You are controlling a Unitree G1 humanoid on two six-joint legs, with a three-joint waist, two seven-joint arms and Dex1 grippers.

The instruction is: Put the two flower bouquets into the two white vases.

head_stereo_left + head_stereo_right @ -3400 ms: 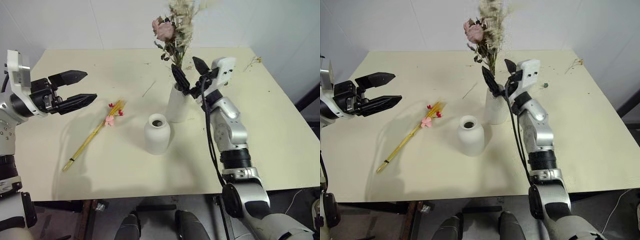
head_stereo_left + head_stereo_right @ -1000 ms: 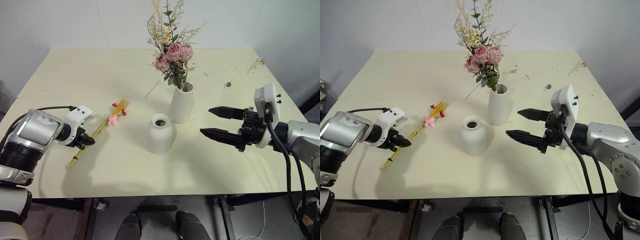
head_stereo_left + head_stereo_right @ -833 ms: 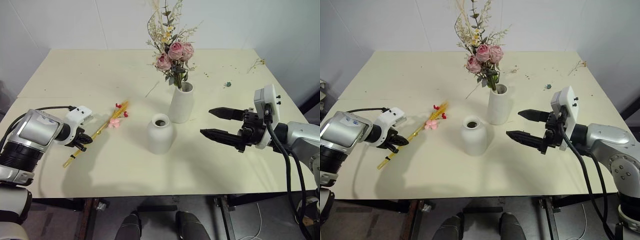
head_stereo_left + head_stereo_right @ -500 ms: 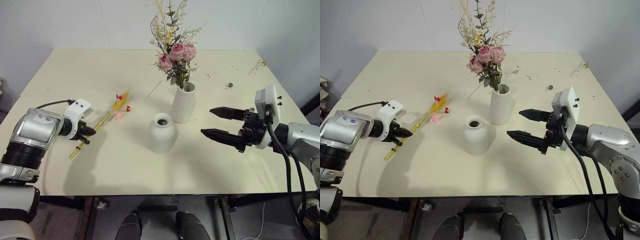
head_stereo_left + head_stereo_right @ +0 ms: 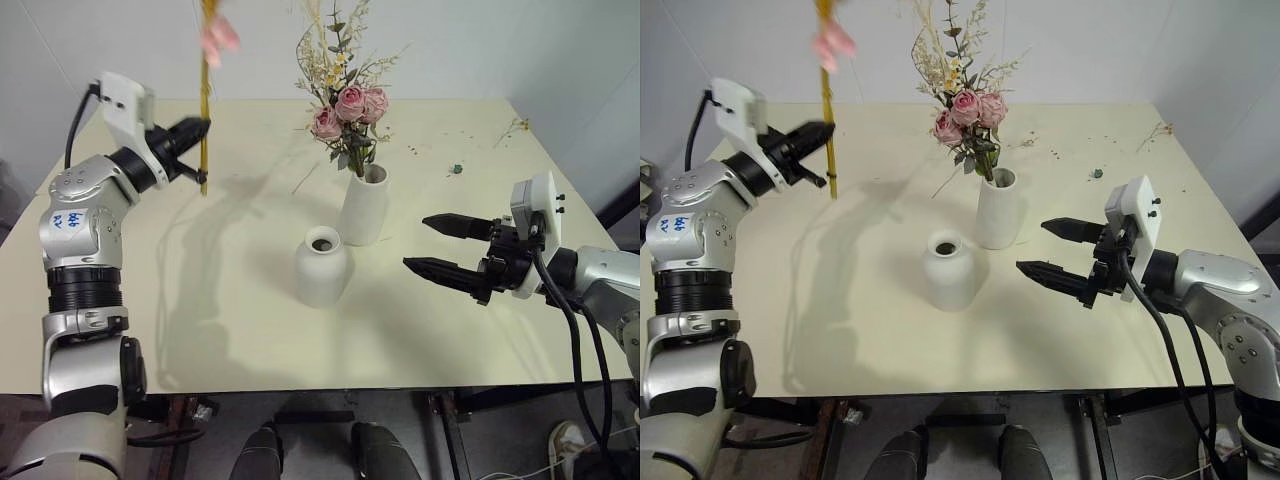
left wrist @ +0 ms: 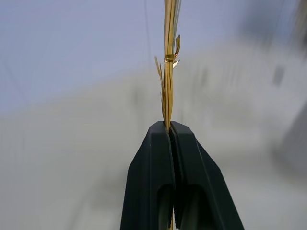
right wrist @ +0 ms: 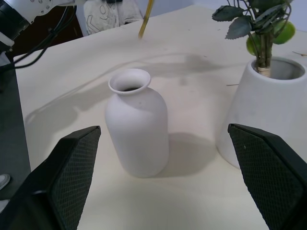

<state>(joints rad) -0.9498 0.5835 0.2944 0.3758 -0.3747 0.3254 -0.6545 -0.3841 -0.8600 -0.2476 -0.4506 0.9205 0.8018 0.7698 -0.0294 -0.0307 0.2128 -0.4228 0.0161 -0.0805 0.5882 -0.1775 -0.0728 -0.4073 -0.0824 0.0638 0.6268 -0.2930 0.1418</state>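
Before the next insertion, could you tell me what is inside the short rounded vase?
Nothing pokes out of the short rounded vase; its mouth is open and dark. The neck hides the bottom.

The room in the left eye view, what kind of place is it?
Probably a plain test room or lab: a bare cream table against blank white walls, holding only two white vases and flowers.

cream table (image 5: 250,330) — loose twig (image 5: 512,126) and crumbs (image 5: 455,169) at its far right corner.
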